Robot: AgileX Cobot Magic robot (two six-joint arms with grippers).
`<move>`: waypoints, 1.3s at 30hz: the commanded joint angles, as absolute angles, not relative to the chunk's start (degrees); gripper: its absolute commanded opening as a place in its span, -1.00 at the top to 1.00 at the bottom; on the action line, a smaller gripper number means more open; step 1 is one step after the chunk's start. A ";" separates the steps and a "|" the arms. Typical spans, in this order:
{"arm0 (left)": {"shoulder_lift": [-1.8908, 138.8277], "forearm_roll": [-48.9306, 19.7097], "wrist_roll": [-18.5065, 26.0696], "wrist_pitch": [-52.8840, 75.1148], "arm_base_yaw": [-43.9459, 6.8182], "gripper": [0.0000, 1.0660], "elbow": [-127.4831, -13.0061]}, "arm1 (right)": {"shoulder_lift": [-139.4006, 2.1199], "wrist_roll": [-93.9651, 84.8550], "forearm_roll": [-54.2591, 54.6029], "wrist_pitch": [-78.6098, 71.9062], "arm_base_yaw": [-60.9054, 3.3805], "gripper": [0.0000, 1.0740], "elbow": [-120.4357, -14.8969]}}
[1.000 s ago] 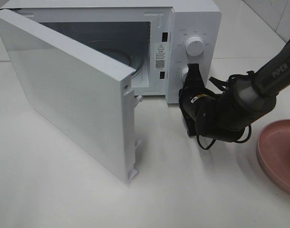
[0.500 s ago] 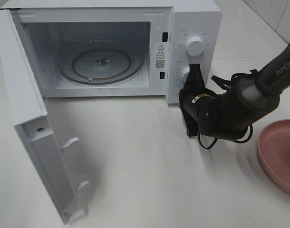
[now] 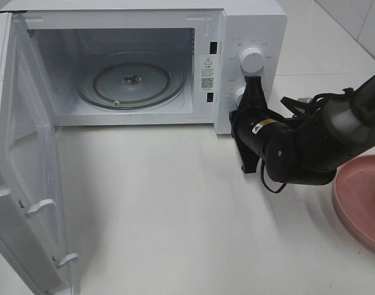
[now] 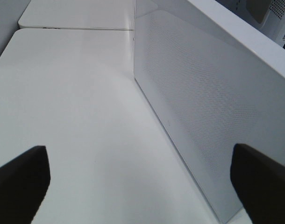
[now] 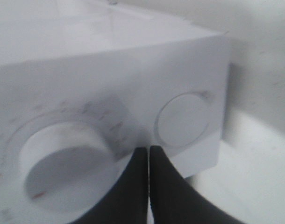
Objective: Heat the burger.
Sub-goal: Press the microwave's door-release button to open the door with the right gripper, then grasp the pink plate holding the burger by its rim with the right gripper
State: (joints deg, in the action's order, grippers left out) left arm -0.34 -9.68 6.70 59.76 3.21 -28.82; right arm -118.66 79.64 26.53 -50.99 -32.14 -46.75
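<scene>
Right gripper [image 3: 256, 82], closed, points between the microwave [image 3: 255, 21] knobs [image 3: 252, 59]; its door [image 3: 18, 184] stands wide open, turntable [image 3: 131, 83] exposed.

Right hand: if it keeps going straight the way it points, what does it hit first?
The microwave's control panel, between the upper dial and lower dial. The shut right hand sits right at it; whether it touches, I can't tell.
</scene>
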 commanded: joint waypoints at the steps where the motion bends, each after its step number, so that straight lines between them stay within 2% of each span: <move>1: -1.38 -9.97 6.82 59.36 2.81 -0.83 -28.65 | -116.08 79.07 25.32 -52.20 -32.26 1.00 -44.75; 16: -1.38 -9.97 6.82 59.36 2.81 -0.83 -28.65 | -106.46 73.91 23.84 -44.75 -32.26 1.00 -34.43; 29: -1.38 -9.97 6.82 59.36 2.81 -0.83 -28.65 | -96.54 46.07 23.84 -25.55 -32.26 0.96 -33.63; 33: -1.38 -9.97 6.82 59.36 2.81 -0.83 -28.65 | -93.45 31.17 23.61 -15.18 -32.26 0.93 -33.63; 39: -1.38 -9.97 6.82 59.36 2.81 -0.83 -28.65 | -90.76 20.17 22.35 -4.41 -31.97 0.91 -33.75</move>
